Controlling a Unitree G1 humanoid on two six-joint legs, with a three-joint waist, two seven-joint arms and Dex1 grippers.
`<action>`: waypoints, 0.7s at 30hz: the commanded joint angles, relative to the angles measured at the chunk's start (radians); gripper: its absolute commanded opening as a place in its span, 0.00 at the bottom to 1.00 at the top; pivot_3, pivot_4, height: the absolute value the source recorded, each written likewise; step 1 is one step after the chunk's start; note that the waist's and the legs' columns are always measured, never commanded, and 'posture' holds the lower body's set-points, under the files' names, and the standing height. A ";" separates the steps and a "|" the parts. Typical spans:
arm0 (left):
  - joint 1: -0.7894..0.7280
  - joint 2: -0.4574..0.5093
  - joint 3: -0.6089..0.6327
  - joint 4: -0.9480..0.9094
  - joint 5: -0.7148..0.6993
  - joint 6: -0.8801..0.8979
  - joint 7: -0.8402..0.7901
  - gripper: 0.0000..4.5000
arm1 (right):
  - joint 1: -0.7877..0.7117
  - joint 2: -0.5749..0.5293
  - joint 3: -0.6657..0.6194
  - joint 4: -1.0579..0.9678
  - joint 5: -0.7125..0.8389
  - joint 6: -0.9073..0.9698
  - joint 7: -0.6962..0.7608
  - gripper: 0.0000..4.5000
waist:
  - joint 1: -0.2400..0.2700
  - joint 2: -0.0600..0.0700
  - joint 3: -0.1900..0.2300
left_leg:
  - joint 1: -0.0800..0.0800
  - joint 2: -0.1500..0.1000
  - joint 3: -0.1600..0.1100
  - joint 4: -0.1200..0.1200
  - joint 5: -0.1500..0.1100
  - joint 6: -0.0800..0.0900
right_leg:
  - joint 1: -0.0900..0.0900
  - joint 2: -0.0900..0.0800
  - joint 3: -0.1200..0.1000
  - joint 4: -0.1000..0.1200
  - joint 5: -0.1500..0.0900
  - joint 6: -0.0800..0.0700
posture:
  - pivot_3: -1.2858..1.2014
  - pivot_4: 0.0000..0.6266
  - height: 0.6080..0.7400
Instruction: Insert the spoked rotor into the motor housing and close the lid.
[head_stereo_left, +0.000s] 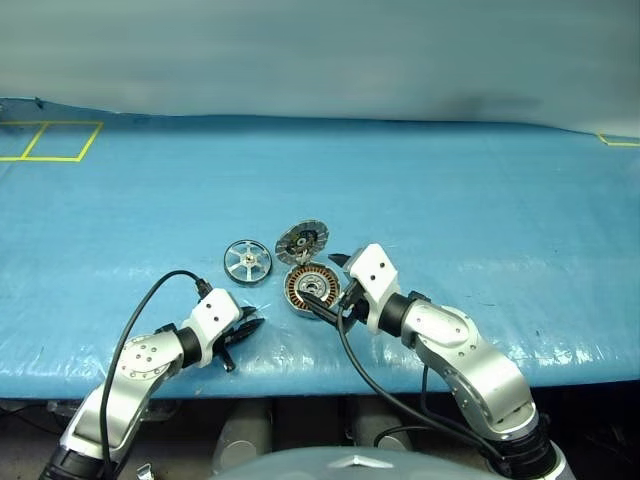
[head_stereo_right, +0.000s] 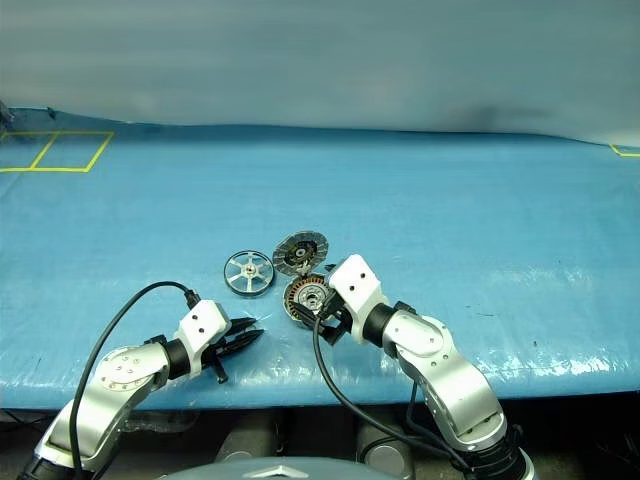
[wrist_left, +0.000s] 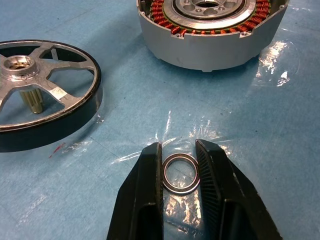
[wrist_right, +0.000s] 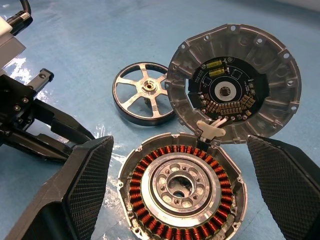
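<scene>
On the blue-covered bench the motor housing lies open side up, its copper-orange windings showing around a grey centre. The lid stands tilted up from the housing's far edge, joined there by a small white hinge piece, its ribbed inner face and dark centre turned toward the right wrist camera. The spoked rotor lies flat on the bench just beside the housing, on the robot's left, apart from it and not yet inserted.

The right tool is spread wide, one finger on each side of the housing; neither finger clearly touches its wall.

The left tool sits low near the bench's front edge, nearer the robot than the rotor. Its fingers have a narrow gap and flank a small thin metal ring (not the rotor) that rests on the bench; they lie right at the ring's edges, but whether they are pressing on it I cannot tell.
</scene>
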 joint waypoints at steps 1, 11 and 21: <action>0.021 0.046 0.006 -0.054 -0.036 0.036 -0.062 0.14 | -0.016 0.002 0.001 -0.028 0.007 -0.013 -0.004 1.00 | 0.000 0.000 0.000 | 0.000 0.000 0.000 0.000 0.000 0.000 | 0.000 0.000 0.000 0.000 0.000 0.000 | 0.52 0.24 1.00; -0.128 0.066 0.002 -0.200 -0.139 0.176 -0.087 0.14 | 0.026 -0.012 -0.054 -0.034 0.041 -0.103 0.026 1.00 | 0.009 0.000 0.001 | -0.001 0.000 0.000 0.001 0.000 0.000 | 0.000 0.000 0.000 0.000 0.000 0.000 | 0.52 0.24 1.00; -0.275 0.029 -0.050 -0.202 -0.149 0.262 -0.053 0.14 | 0.208 -0.007 -0.142 0.072 0.055 -0.432 0.076 1.00 | 0.009 0.000 0.001 | -0.001 0.000 0.000 0.001 0.000 0.000 | 0.001 0.000 0.000 0.000 0.000 0.000 | 0.52 0.24 1.00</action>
